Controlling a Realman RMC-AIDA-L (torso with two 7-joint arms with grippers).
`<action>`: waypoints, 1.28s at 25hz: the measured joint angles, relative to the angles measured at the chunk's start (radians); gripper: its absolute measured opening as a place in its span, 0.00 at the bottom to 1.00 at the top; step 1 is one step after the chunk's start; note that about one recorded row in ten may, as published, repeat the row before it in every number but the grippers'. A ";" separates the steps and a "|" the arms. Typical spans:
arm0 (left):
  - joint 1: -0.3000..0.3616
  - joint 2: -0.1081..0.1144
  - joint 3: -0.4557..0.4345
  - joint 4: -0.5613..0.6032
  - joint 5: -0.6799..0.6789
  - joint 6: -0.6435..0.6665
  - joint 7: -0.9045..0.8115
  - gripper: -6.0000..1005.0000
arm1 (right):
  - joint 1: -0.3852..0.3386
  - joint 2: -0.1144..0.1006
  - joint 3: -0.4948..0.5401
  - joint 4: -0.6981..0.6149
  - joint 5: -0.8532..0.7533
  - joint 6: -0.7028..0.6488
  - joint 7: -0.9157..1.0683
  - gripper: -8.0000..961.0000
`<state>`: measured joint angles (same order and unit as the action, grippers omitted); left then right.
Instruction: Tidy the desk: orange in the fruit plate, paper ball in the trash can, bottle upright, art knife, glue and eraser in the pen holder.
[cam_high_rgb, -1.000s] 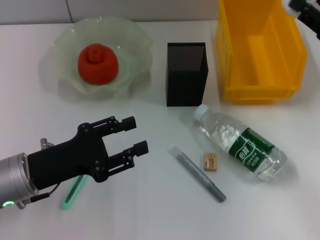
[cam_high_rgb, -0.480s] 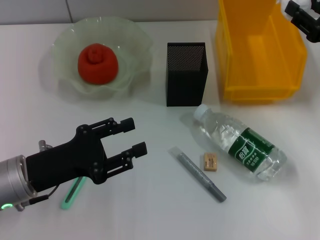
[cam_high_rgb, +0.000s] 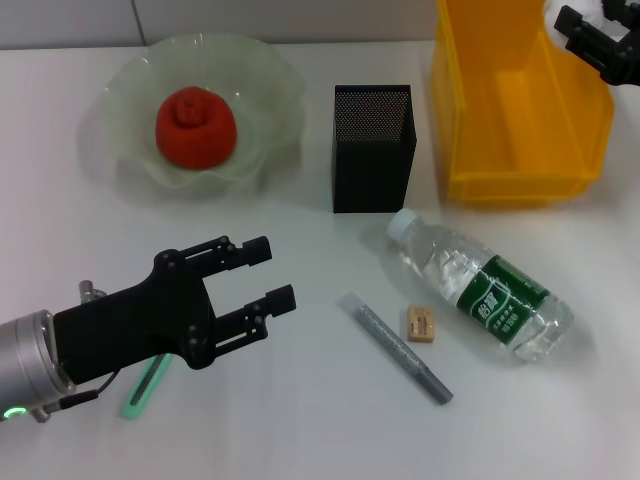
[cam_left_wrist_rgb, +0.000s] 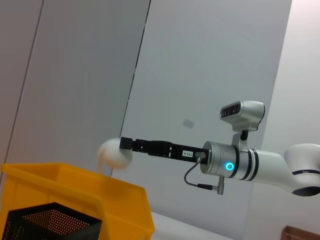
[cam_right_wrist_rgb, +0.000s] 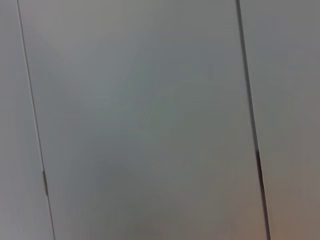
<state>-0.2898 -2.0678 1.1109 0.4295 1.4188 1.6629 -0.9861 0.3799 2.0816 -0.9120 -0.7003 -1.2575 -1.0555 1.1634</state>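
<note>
change: right gripper has crept inward over the far right corner of the yellow bin since a second ago; left gripper has barely shifted.
paper ball: white, blurred blob at the tips of the right gripper in the left wrist view, above the bin's rim. it looks either pinched or just let go; cannot tell which.
right gripper state: cannot tell, tips cut off at the edge of the head view.
trash can: the yellow bin, nothing visible inside from the head view.
fruit plate: pale green plate at the far left, orange already resting in it.
pen holder: black mesh box between plate and bin; nothing visible sticking out of it.
bottle: lying on its side, near the pen holder, cap toward it.
eraser: small tan block just beside the bottle.
grey stick: lying flat next to the eraser, art knife or glue, unsure.
green stick: partly under the left arm.
left gripper state: jaws spread, holding nothing, hovering over the near left of the desk.
risk: ball sits near the bin's corner; released there it could clip the rim and bounce out behind the desk.
</note>
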 joint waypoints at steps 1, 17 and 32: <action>-0.001 0.000 0.001 0.000 0.000 0.000 0.000 0.61 | 0.001 0.000 0.000 0.000 0.000 0.000 0.000 0.64; -0.006 0.000 -0.003 0.000 0.000 0.000 -0.002 0.61 | -0.003 0.004 0.000 0.000 0.000 -0.066 -0.001 0.67; -0.004 0.003 -0.029 0.003 -0.002 0.023 -0.007 0.61 | -0.026 0.001 -0.174 -0.002 -0.002 -0.444 0.013 0.66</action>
<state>-0.2943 -2.0647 1.0818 0.4330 1.4172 1.6863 -0.9934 0.3541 2.0829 -1.0861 -0.7028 -1.2598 -1.4990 1.1762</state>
